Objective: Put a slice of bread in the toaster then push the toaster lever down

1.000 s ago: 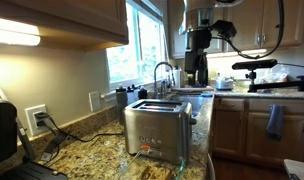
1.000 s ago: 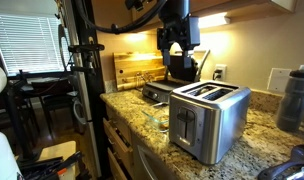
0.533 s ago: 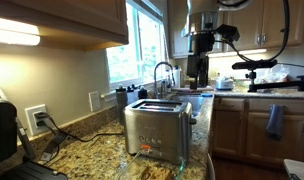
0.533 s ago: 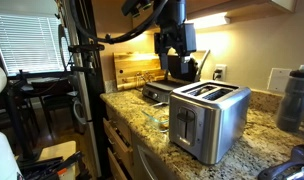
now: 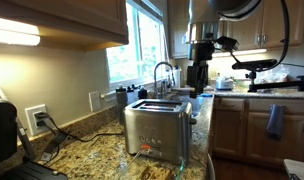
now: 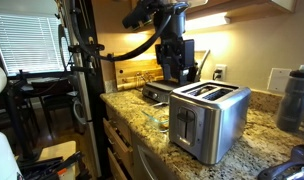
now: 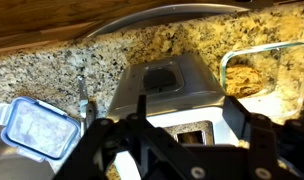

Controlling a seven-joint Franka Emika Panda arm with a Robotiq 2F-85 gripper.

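The steel toaster stands on the granite counter and shows in both exterior views. Its narrow end face carries a dark lever strip. In the wrist view the toaster lies below me, with a dark tab on its end. My gripper hangs above the toaster. Its fingers are spread wide and hold nothing. Tan bread lies in a glass dish beside the toaster.
The glass dish sits on the counter next to the toaster. A blue-rimmed lidded container lies on the other side. A black appliance stands behind. A sink tap and a window are beyond. A dark bottle stands at the edge.
My gripper has come down a little towards the toaster. The toaster and dish have not moved.
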